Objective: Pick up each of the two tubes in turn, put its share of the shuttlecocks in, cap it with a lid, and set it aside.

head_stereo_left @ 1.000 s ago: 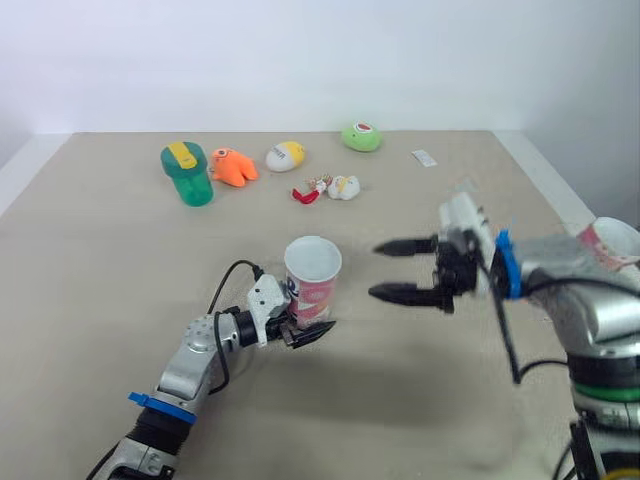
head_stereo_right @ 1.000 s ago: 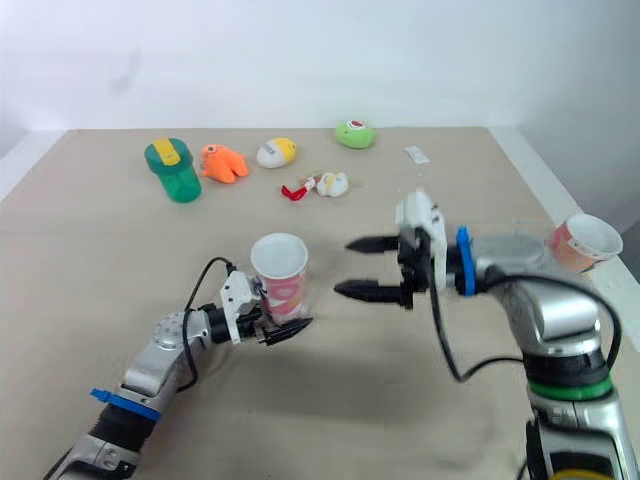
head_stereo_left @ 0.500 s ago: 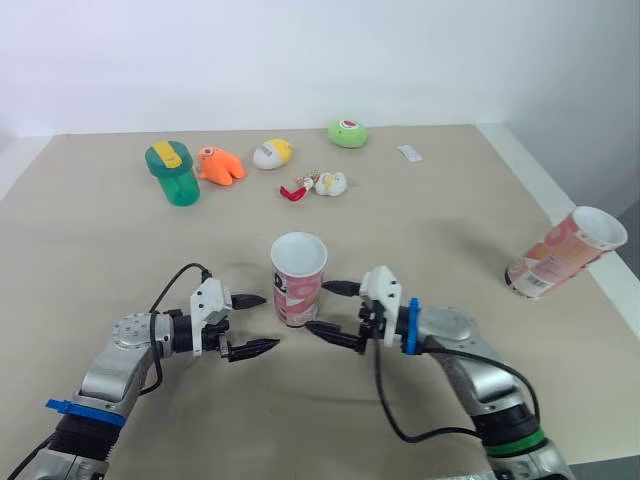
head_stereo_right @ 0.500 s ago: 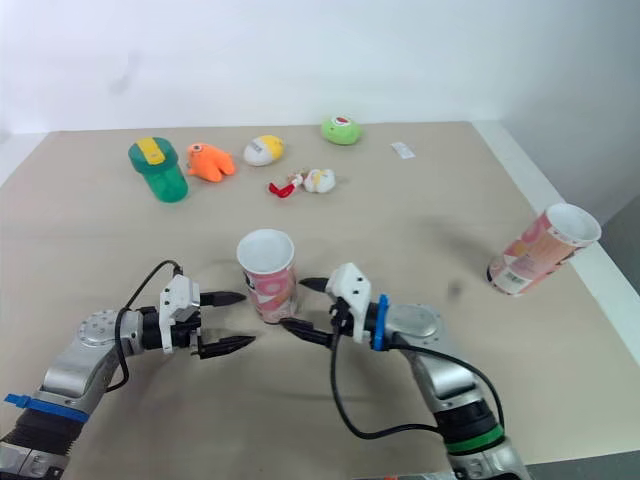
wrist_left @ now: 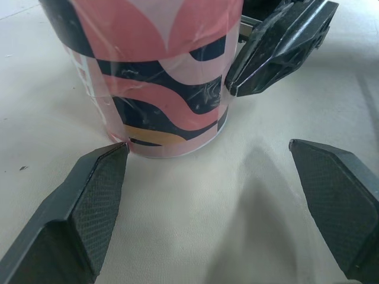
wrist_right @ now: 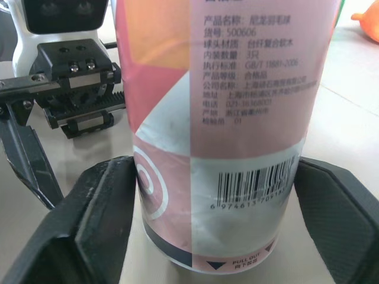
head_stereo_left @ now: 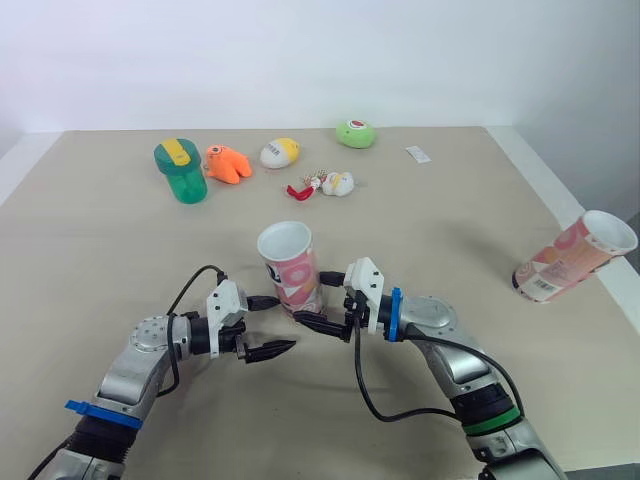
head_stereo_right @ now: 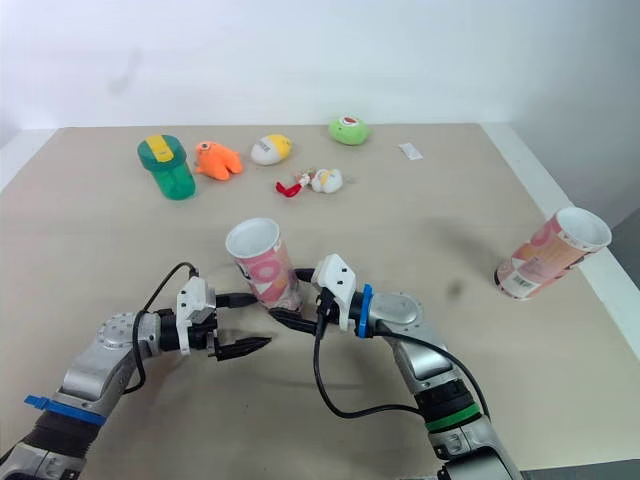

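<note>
Pink patterned tube (head_stereo_left: 288,268): centre of frame on the beige surface (head_stereo_left: 450,220), mouth open and upward, leaning slightly. Right gripper (head_stereo_left: 312,303): at the tube's base, fingers (wrist_right: 89,225) open around opposite sides of the printed wall, low down, just starting to close; judged going for a steadying hold ahead of lifting or filling. Left gripper (head_stereo_left: 285,322): just beside the same base from the other side, fingers (wrist_left: 89,201) spread wide, one tip touching the bottom rim, gripping nothing; judged kept free for fetching what goes inside. Second tube (head_stereo_left: 572,256): standing upright at the right edge of frame, well apart, not yet handled. Across the upper part of frame: green cup (head_stereo_left: 180,172) with yellow top, orange toy (head_stereo_left: 230,165), yellow-and-white toy (head_stereo_left: 282,153), green toy (head_stereo_left: 357,134), small red-and-white cluster (head_stereo_left: 325,186), too small to identify. Task judged at its opening: first tube about to be gripped, uncapped.
</note>
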`<state>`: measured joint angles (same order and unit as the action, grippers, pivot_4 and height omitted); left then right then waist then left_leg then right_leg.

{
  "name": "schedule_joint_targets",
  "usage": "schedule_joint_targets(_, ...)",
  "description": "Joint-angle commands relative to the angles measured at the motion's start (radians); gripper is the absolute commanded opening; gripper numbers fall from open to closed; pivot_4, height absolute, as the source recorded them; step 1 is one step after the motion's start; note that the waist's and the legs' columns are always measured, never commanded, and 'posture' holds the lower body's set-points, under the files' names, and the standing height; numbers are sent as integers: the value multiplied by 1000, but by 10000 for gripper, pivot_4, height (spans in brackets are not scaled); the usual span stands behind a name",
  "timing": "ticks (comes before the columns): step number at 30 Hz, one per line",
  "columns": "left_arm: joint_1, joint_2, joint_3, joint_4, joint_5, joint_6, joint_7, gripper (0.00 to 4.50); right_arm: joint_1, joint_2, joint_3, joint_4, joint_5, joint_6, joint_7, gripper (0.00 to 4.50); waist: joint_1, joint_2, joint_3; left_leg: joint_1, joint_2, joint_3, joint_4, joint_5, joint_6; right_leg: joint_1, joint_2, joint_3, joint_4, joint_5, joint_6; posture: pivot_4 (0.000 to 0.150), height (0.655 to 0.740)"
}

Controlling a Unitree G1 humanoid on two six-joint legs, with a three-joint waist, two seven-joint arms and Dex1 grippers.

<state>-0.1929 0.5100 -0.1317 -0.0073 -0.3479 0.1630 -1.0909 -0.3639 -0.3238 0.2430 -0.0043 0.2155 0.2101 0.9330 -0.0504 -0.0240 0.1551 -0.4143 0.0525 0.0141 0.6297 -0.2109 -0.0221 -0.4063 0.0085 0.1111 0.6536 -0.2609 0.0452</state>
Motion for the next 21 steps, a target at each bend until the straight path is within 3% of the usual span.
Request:
schedule_joint_targets(1,-7,2,-12,30,16,1,-8,45000,12,-3,18,-21,-1,4,3,33010,0,0,0,0,0,0,0,0,0,0,0,0,0,0,0,1500,7400)
schedule_joint_targets(6,-37,20,23,24,1,-5,-9,45000,56,-13,-49,-93,51,35,-26,33010,2,0,0,0,0,0,2,0,0,0,0,0,2,0,0,1500,7400)
schedule_joint_targets(10,-105,-7,58,-18,-40,12,29,45000,142,-11,-236,-204,115,51,-178,33010,9,0,1,-4,0,-2,3,0,0,-2,0,-1,3,-1,1,1500,7400)
schedule_joint_targets(15,-167,-85,42,-54,-61,45,82,45000,229,19,-435,-249,119,30,-393,33010,16,-1,1,-8,-4,-2,6,0,0,-2,-4,-1,2,0,3,1500,7400)
schedule_joint_targets(21,-272,-257,-41,35,-14,12,145,45000,235,55,-583,-160,36,-26,-660,33010,16,-1,1,-8,-6,-2,7,0,0,-2,-5,0,2,1,3,1500,7400)
